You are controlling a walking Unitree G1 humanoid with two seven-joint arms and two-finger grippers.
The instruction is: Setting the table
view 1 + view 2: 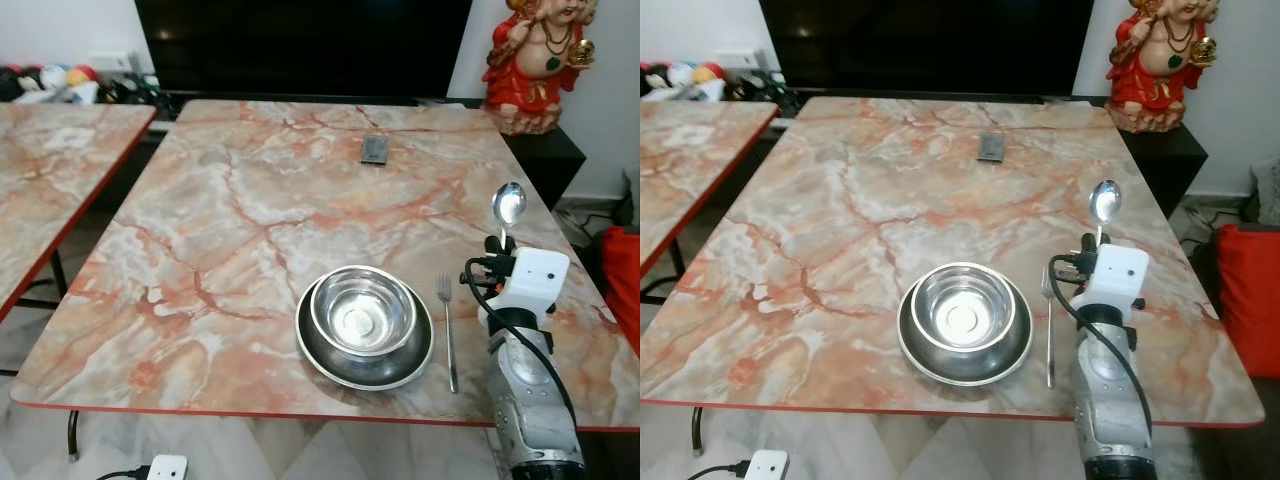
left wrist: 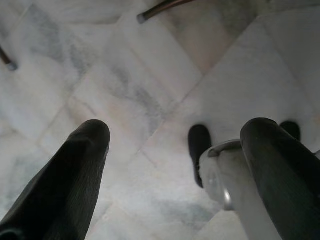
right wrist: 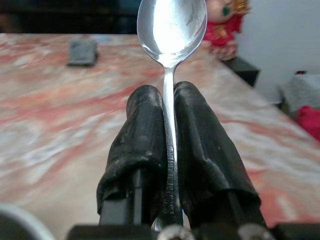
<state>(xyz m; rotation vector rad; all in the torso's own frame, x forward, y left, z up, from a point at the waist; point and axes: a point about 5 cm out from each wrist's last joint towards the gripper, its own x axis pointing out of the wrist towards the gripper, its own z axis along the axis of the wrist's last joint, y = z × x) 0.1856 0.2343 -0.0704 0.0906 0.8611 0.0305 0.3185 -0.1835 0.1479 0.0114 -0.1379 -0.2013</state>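
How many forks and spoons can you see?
2. One fork lies on the table, just right of the bowl and plate. One spoon is pinched upright in the right gripper, right of the fork.

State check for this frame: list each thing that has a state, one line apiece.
Spoon: held in the right gripper, bowl end pointing away, above the table.
Bowl: upright, empty, nested in the plate.
Fork: lying flat, right of the plate.
Left gripper: open, hanging over the floor.
Dark flat object: lying at the table's far side.
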